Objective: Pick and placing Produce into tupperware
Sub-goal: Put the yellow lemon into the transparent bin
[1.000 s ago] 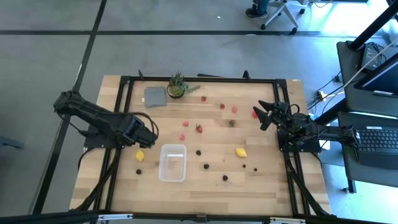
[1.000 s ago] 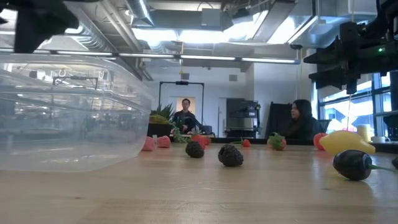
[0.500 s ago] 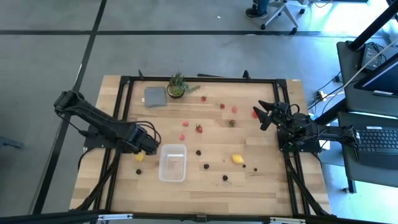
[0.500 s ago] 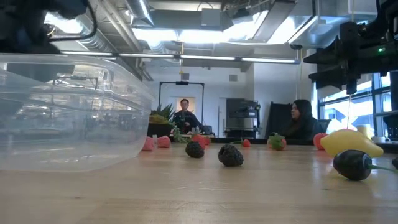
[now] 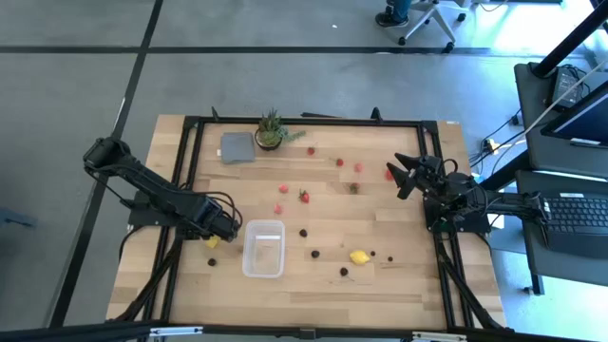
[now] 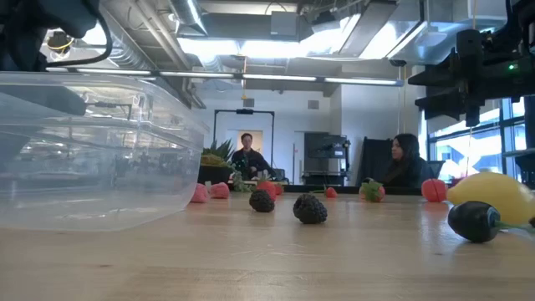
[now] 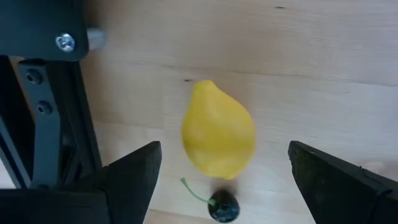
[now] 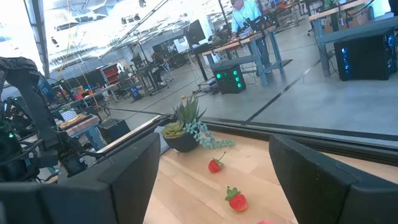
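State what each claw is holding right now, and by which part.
Nothing is held. The left claw is open above a yellow lemon lying on the table; the right claw is open and empty.

Left tool (image 5: 224, 231) lower, over lemon (image 7: 218, 137).

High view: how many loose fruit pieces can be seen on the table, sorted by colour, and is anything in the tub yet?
Yellow lemons: 2
Red strawberries: 7
Dark berries: 6
Greenish-brown piece: 1
Total: 16 on the wood; the tub looks empty.
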